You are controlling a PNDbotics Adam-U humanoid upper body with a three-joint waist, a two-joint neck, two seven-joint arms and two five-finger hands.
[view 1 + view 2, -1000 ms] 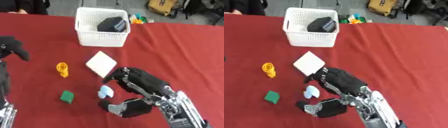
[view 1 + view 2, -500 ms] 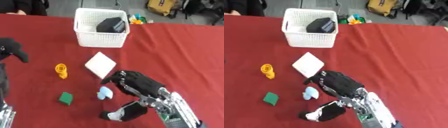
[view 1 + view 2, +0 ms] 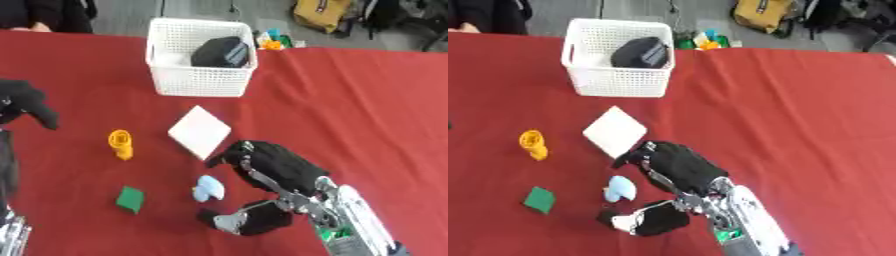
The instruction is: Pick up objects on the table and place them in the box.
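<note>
Right hand (image 3: 271, 172) sits low centre-right over the red bench (image 3: 350, 110), arm coming in from the bottom right corner. Fingers are spread and bent downward, thumb (image 3: 241, 220) out below them, nothing held between; the hand reads as apart, not clamped. Fingertips point toward the view's left.

Pale blue object (image 3: 208, 188) lies on the bench just left of the right hand, in the gap between fingers and thumb side, near but I can't tell if anything touches it. Shape is small and rounded; can't make out more.

White flat square (image 3: 199, 131) lies just above the right hand, turned corner-up like a diamond, its lower edge close to the fingertips.

Orange object (image 3: 120, 143) lies left of the white square, well clear of the hand. Green flat square (image 3: 130, 198) lies below the orange one, left of the pale blue object.

White box (image 3: 201, 80), a mesh-walled basket, stands at the far centre of the bench, upright. A black object (image 3: 220, 52) is already inside it, leaning toward the right wall.

Small coloured items (image 3: 273, 41) (green, orange, white) sit just past the box's right rear corner, at the bench's far edge.

Left hand (image 3: 24, 100) shows at the left edge, mid-height, dark; whether its fingers are apart or together I can't tell.
</note>
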